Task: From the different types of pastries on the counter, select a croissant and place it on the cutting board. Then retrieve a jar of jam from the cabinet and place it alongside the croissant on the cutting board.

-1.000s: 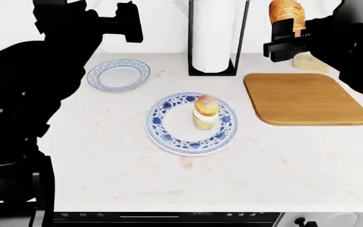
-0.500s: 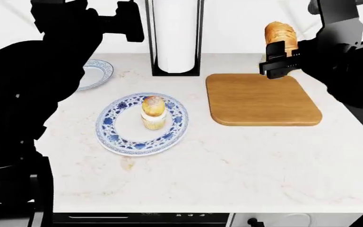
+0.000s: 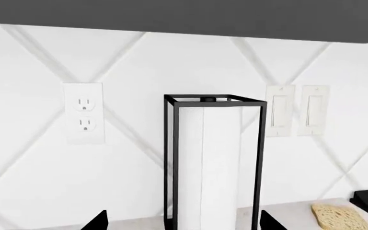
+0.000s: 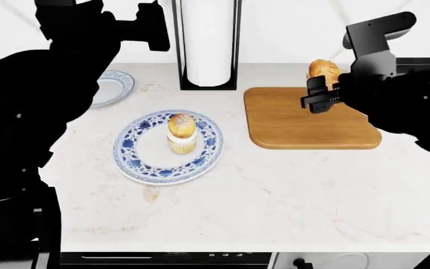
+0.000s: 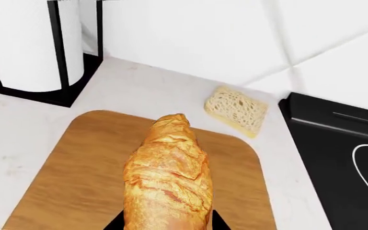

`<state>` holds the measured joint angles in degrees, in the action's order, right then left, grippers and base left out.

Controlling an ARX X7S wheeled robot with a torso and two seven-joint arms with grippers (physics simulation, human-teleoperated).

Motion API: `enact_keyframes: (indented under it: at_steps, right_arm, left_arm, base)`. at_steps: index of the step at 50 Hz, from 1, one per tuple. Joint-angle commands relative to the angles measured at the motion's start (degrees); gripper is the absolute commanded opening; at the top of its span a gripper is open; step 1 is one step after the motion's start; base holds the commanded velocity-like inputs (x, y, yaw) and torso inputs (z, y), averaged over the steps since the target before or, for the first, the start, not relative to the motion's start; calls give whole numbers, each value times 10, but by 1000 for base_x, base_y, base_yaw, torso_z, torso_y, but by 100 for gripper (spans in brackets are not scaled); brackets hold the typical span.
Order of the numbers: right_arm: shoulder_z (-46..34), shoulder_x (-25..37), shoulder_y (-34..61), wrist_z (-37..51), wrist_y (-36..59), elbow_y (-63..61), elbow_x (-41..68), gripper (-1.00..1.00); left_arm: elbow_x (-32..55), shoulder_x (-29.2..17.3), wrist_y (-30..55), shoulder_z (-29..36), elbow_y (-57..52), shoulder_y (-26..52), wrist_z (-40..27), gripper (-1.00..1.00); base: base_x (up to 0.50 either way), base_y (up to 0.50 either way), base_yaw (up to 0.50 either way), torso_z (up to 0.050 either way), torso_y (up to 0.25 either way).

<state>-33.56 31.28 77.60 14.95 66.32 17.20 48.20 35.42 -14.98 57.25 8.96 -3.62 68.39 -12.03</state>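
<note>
My right gripper (image 4: 321, 96) is shut on the golden-brown croissant (image 4: 323, 70) and holds it above the far right part of the wooden cutting board (image 4: 304, 126). In the right wrist view the croissant (image 5: 167, 177) sticks out over the cutting board (image 5: 75, 187), not touching it. The bread slice (image 5: 237, 110) lies on the white counter (image 4: 230, 207) behind the board. A yellow cupcake (image 4: 181, 133) stands on the blue-and-white plate (image 4: 136, 159). My left gripper (image 3: 180, 221) is raised toward the wall, open and empty, only its two tips showing. The jar of jam is out of view.
A paper towel roll in a black frame (image 4: 208, 45) stands at the back of the counter, left of the board. A smaller patterned plate (image 4: 114, 87) lies at the back left. A black cooktop (image 5: 337, 158) borders the board's right side. Wall sockets (image 3: 84, 112) face the left wrist.
My right gripper has come down with the croissant, from high by the wall to just above the board's far right part. A second ago the whole view shifted; the left arm stays put.
</note>
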Motion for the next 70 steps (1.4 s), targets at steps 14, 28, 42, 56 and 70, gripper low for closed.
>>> enact_keyframes:
  at_steps: [14, 28, 42, 56, 70]
  right_arm:
    - [-60, -46, 23, -69, -90, 184, -79, -100]
    - [-86, -87, 53, -83, -147, 325, -129, -100]
    - [-97, -103, 61, -101, -172, 381, -145, -100]
    - [-101, -113, 65, -108, -190, 420, -153, -100]
    - [-99, -109, 63, -105, -187, 418, -153, -100]
  left_arm:
    - [-3, -5, -16, 10, 15, -4, 7, 100]
    - [-3, -9, -24, 12, 23, -6, 9, 100]
    - [-5, -10, -33, 16, 29, -6, 9, 100]
    - [-4, -14, -37, 20, 22, -9, 8, 100]
    - [-2, -13, -38, 18, 30, -7, 3, 100]
  base:
    - [0, 0, 0, 0, 0]
    - [0, 0, 0, 0, 0]
    - [0, 0, 0, 0, 0]
    - [0, 0, 0, 0, 0]
    - [0, 0, 0, 0, -104]
